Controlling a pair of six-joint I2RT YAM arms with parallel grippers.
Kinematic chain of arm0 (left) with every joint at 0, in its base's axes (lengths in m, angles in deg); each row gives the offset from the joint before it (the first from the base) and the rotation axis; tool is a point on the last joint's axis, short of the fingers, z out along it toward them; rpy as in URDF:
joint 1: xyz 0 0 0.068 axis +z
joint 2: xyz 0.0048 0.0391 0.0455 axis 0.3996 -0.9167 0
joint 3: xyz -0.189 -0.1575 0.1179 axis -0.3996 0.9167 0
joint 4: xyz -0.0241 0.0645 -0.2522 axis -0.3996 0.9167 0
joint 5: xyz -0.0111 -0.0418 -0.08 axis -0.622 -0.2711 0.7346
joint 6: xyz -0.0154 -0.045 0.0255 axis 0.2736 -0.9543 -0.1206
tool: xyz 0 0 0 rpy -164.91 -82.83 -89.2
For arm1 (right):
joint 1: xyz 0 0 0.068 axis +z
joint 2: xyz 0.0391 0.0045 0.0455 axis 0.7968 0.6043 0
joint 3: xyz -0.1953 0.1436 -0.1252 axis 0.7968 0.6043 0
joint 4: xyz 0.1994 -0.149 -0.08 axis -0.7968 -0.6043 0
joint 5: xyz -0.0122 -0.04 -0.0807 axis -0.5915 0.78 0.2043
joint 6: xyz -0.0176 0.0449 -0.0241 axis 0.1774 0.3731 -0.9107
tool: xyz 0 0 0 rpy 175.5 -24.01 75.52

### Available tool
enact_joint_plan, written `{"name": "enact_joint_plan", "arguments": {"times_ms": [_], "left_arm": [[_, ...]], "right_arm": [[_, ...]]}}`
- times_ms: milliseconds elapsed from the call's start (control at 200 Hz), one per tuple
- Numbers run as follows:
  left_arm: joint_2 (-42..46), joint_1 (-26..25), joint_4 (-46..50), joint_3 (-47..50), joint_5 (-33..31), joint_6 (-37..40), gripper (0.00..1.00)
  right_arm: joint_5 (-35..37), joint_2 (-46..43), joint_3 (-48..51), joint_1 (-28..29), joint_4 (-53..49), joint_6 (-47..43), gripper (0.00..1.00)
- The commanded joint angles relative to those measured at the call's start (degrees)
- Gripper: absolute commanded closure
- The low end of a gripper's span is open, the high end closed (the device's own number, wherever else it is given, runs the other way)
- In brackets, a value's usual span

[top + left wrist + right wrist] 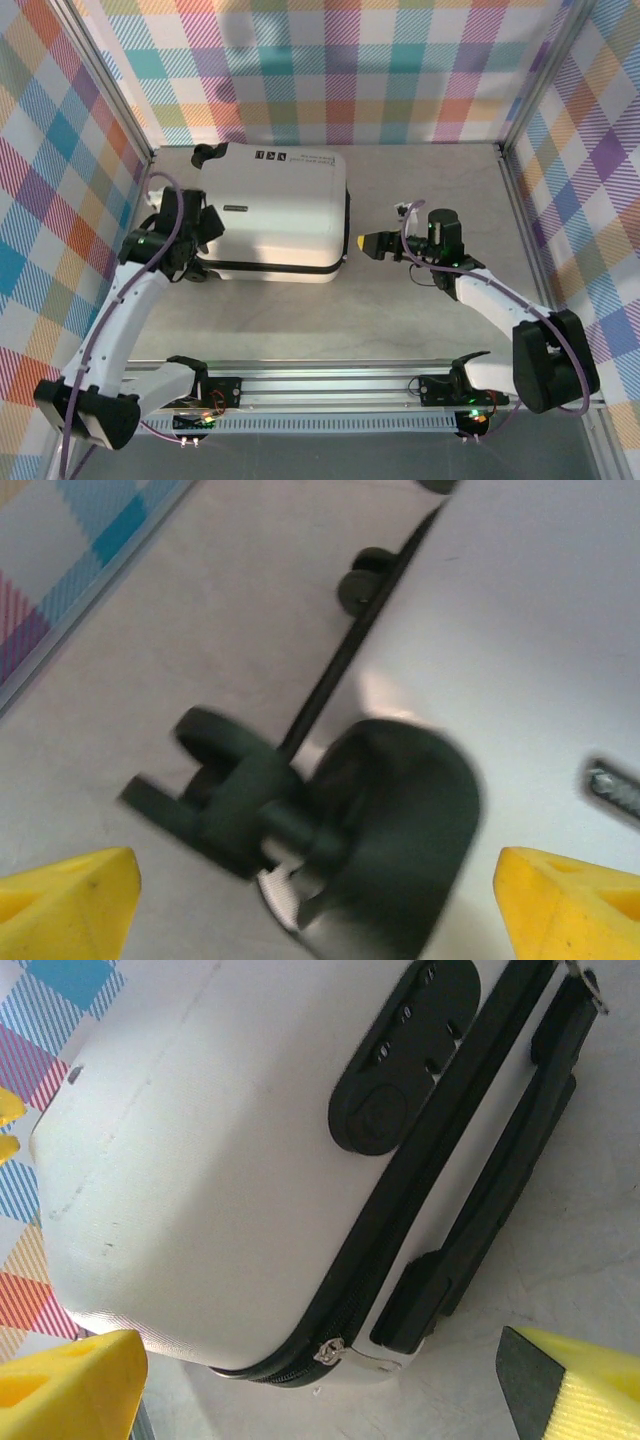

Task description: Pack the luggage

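Closed white hard-shell luggage [275, 210] lies flat at 11 o'clock on bench [420, 330], left end effector [320, 900] fingers apart over its 8 o'clock wheel [230, 780], right end effector [365, 243] apart at 3 o'clock; prob. stiff, slick, so grip handle [490, 1200] or zipper pull [328, 1352].

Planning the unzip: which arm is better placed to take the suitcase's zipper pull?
Probably the right. The right gripper, open, faces the side of the luggage where the zipper pull shows. The left gripper sits by a wheel at the opposite end.
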Motion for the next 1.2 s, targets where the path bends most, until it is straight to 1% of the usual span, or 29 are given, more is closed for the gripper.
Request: {"name": "enact_joint_plan", "arguments": {"times_ms": [0,135,185,305,455,505,645,955,1065,1195], "left_arm": [[4.5,2.9,2.5,1.3,-1.4,-7.2,0.06],[6.7,5.2,1.8,3.7,1.3,-12.8,0.00],[6.4,6.0,0.9,4.3,2.9,-14.2,0.00],[4.2,9.1,-2.6,5.3,10.8,-17.5,0.00],[3.0,12.0,-5.9,6.1,13.6,-22.5,0.00],[2.3,12.8,-6.8,5.8,14.7,-22.9,0.00],[0.4,14.2,-7.2,4.8,14.5,-24.5,0.00],[-5.3,19.4,-11.0,4.6,21.1,-25.5,0.00],[-7.8,20.4,-12.3,4.3,23.9,-25.1,0.03],[-9.6,20.8,-13.0,3.7,24.6,-24.5,0.10]], "right_arm": [[-2.4,0.9,1.2,-0.2,3.0,1.3,0.09],[-3.0,1.4,1.8,-0.2,4.5,1.7,0.09],[-3.2,1.4,2.0,-0.1,4.4,1.6,0.09],[-3.6,1.1,2.4,-0.1,4.3,1.4,0.09],[-3.3,0.4,3.6,-0.1,4.6,1.2,0.09],[-3.3,0.3,4.0,-0.1,4.8,1.2,0.09],[-3.6,0.0,4.6,-0.1,5.0,1.1,0.09],[-3.6,-0.8,4.6,-0.1,4.7,0.6,0.09],[-3.5,-0.7,4.8,-0.2,4.8,0.4,0.09],[-3.3,-0.7,6.0,0.1,6.5,-0.2,0.10]]}}
